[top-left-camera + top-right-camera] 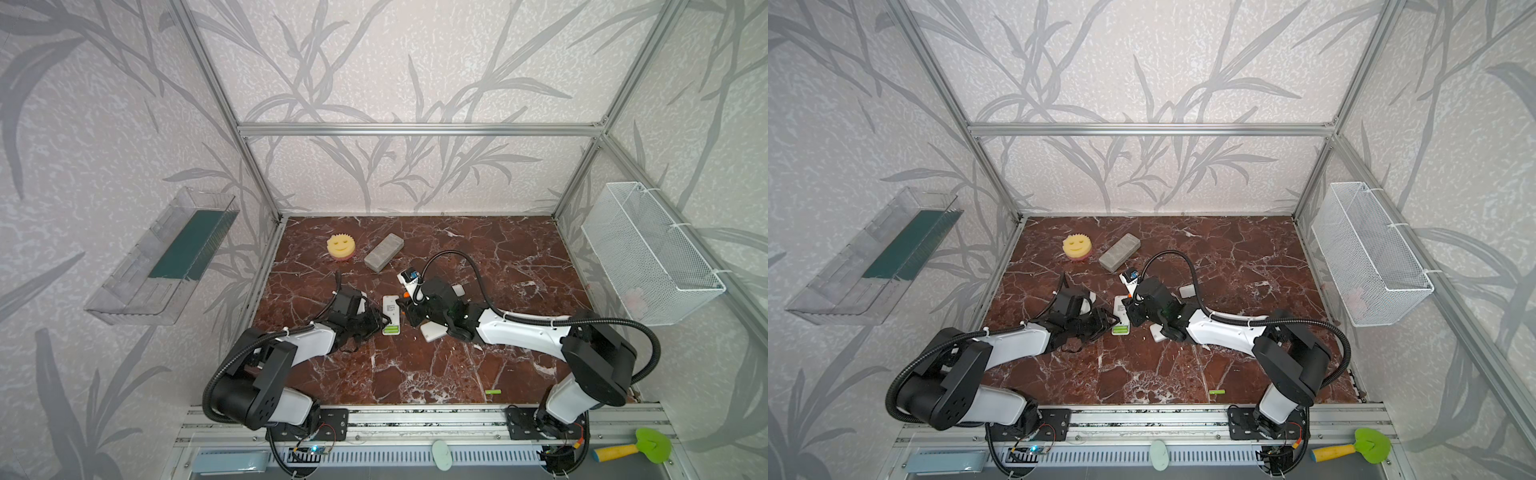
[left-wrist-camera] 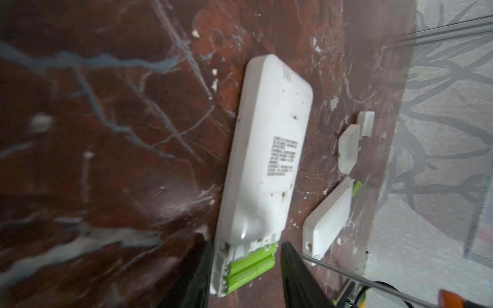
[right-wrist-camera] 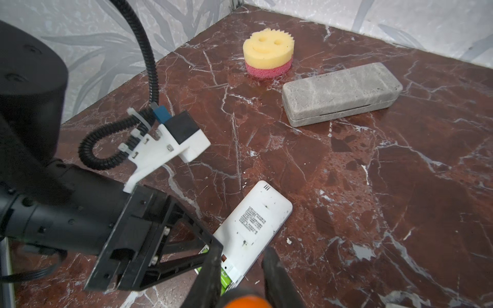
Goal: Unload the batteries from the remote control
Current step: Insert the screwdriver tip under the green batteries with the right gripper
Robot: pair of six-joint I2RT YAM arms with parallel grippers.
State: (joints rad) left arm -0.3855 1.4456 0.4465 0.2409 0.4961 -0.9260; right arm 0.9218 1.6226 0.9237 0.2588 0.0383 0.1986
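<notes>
The white remote control lies face down mid-table, its battery bay uncovered at the near end. Two lime-green batteries sit side by side in that bay. My left gripper is at this end, by the left side of the remote. A third battery lies loose near the front edge. My right gripper hovers just right of the remote, shut on an orange-handled tool. The tool's thin metal shaft reaches toward the left gripper's finger.
A second white remote lies under the right arm, with white cover pieces beside it. A smiley sponge and a grey case sit at the back. A wire basket hangs on the right wall and a clear tray on the left.
</notes>
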